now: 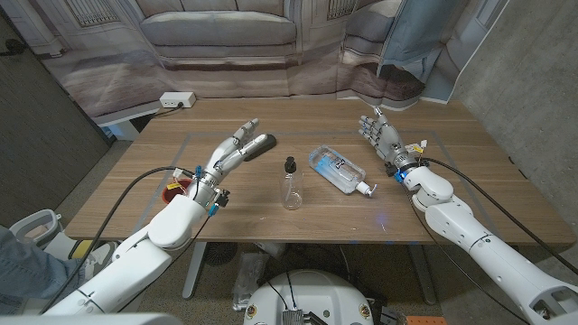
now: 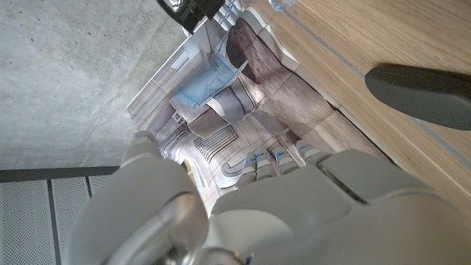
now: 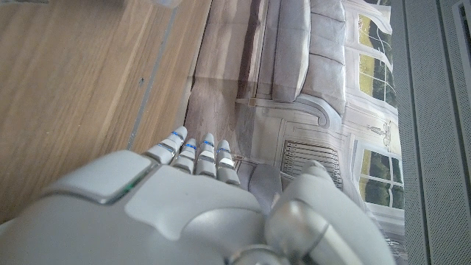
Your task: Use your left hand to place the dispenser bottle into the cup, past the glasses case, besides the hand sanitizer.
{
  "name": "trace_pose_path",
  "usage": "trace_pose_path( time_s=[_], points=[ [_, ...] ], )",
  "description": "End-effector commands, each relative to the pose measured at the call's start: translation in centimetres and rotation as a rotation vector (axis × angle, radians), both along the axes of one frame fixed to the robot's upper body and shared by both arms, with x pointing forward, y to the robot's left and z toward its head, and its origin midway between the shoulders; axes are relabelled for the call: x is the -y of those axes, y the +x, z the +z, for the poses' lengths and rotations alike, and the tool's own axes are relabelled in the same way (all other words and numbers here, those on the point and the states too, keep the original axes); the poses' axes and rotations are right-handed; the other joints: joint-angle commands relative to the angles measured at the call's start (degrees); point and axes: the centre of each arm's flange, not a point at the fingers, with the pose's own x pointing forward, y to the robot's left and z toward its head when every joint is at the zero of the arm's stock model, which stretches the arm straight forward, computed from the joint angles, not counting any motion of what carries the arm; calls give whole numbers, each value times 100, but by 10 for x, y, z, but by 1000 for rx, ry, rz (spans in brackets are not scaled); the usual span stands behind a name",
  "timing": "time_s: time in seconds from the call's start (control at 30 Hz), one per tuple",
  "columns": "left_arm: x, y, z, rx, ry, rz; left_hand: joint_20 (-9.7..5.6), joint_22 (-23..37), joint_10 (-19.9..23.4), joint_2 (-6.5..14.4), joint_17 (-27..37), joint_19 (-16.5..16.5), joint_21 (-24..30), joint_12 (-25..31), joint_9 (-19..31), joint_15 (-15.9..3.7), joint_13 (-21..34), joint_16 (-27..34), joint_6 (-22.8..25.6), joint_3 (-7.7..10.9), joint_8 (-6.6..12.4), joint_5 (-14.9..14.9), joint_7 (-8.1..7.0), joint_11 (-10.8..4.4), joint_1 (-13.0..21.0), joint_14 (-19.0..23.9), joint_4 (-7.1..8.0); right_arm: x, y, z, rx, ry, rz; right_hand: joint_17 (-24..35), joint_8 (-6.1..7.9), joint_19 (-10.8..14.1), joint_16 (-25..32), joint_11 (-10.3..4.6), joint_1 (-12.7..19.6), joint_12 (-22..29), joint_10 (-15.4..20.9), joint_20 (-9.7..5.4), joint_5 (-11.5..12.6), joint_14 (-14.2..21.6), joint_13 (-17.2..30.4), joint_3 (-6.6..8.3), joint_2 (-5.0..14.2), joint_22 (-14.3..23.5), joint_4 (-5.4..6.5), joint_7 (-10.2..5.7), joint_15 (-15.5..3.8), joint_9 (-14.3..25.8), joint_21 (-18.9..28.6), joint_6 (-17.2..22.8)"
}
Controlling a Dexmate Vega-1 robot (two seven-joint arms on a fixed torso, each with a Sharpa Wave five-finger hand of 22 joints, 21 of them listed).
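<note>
A small clear dispenser bottle [image 1: 291, 187] with a black pump stands upright at the table's middle. To its right a clear hand sanitizer [image 1: 338, 170] lies on its side. The dark glasses case [image 1: 261, 145] [image 2: 422, 93] lies left of the bottle, close beside my left hand's fingertips. My left hand [image 1: 229, 152] [image 2: 294, 213] is open with fingers stretched out, holding nothing. A red cup [image 1: 175, 190] sits by my left wrist, partly hidden by the arm. My right hand [image 1: 383, 135] [image 3: 184, 213] hovers open right of the sanitizer, fingers spread.
A white power strip [image 1: 178, 99] lies at the wooden table's [image 1: 452, 208] far left corner. A printed sofa backdrop [image 1: 226, 36] hangs behind the table. A tape outline marks the table's middle area.
</note>
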Motion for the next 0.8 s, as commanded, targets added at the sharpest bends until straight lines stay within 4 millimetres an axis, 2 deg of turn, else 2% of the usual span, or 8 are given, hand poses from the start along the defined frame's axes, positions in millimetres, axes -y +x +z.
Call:
trace_pose_path(
  time_s=[0.03,0.23,0.8],
  points=[
    [13,2,3,-7,61,13,110,12,-52,-60,15,12,3,-2,31,29,24,-6,-5,9,12,43,64,2,65,-7,-56,-2,1,1,2,-2,2,19,18,59,33,23,32,19,12,-4,-15,19,22,23,23,12,-19,-38,25,33,-11,3],
    [20,1,5,5,83,3,251,13,-89,-118,16,36,9,-11,34,30,26,-5,-47,-34,0,59,59,-8,89,-20,-86,-2,0,2,6,-3,0,19,16,54,30,7,37,14,-1,0,-15,12,22,21,23,12,-25,-41,31,33,-20,-3],
    [26,-11,-1,0,108,6,323,16,-180,-182,19,9,-5,-31,38,47,29,-21,-152,-105,-28,90,67,24,116,-105,-125,-3,1,7,16,3,3,18,14,49,27,18,49,13,-2,6,-14,6,23,14,27,13,-38,-42,37,33,-41,-11]
  ],
)
